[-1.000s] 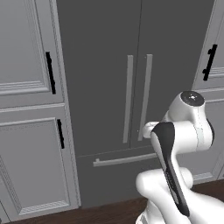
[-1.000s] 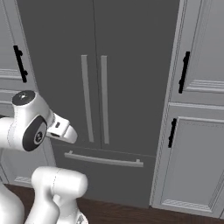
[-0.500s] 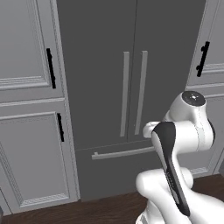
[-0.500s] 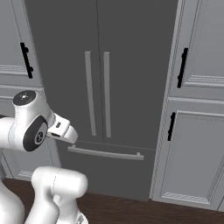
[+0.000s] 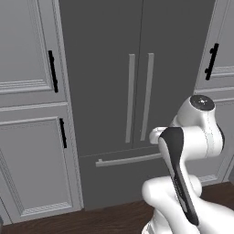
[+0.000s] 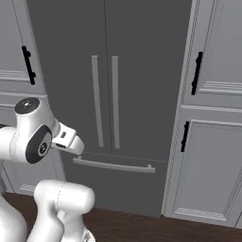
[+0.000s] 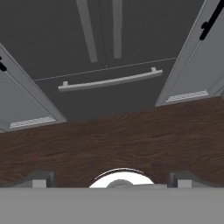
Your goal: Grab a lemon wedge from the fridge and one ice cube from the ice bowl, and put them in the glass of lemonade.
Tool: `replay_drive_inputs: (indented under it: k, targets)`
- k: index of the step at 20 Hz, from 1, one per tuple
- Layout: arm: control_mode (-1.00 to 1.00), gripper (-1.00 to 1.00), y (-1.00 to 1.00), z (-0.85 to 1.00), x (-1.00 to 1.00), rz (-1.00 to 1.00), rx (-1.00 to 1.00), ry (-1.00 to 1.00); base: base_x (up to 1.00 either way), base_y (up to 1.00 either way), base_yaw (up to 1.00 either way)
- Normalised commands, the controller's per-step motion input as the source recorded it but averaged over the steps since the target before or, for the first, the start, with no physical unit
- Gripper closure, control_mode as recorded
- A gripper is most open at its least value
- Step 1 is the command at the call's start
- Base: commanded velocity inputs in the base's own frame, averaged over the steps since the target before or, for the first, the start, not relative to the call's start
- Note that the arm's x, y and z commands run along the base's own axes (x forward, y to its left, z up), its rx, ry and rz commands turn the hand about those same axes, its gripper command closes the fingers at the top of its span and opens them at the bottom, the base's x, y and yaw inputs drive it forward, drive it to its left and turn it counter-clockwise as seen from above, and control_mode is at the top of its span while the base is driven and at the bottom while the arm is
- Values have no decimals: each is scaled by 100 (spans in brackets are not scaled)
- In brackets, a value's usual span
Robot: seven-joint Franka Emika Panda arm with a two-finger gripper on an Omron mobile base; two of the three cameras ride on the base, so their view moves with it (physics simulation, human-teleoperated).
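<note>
The fridge (image 5: 105, 68) stands straight ahead with both doors shut, dark grey and smooth-fronted, also seen in the right base view (image 6: 142, 47). Two long grey bar handles (image 5: 139, 97) run side by side down its middle, and a horizontal drawer handle (image 7: 109, 81) lies below them. My gripper (image 7: 111, 180) is open and holds nothing; it points down at the floor in front of the fridge. The arm is folded close over the base. The lemon wedge, the ice cube, the ice bowl and the glass of lemonade are out of view.
Lighter grey panelled cabinets with short black handles flank the fridge, on the left (image 5: 32, 91) and on the right (image 6: 212, 118). Dark wooden floor (image 7: 113, 135) stretches between the base and the fridge's foot.
The whole picture has shifted and the fridge looks slightly smaller, so the base has backed off a little. The arm keeps its folded pose and the fridge doors stay shut.
</note>
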Motion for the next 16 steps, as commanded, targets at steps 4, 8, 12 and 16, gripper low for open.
replay_drive_inputs:
  k: [4, 8, 12, 16]
  targets:
    - [-100, -100, -21, 0, 92, 10, 0, 1, 0, 0, 0]
    - [-100, -100, -25, 0, 100, 12, 0, 0, 0, 0, 0]
    - [-100, -100, -14, 51, 76, 1, -4, -8, 0, 0, 0]
    - [-100, -100, 0, 97, 51, 0, -13, -17, 0, 0, 0]
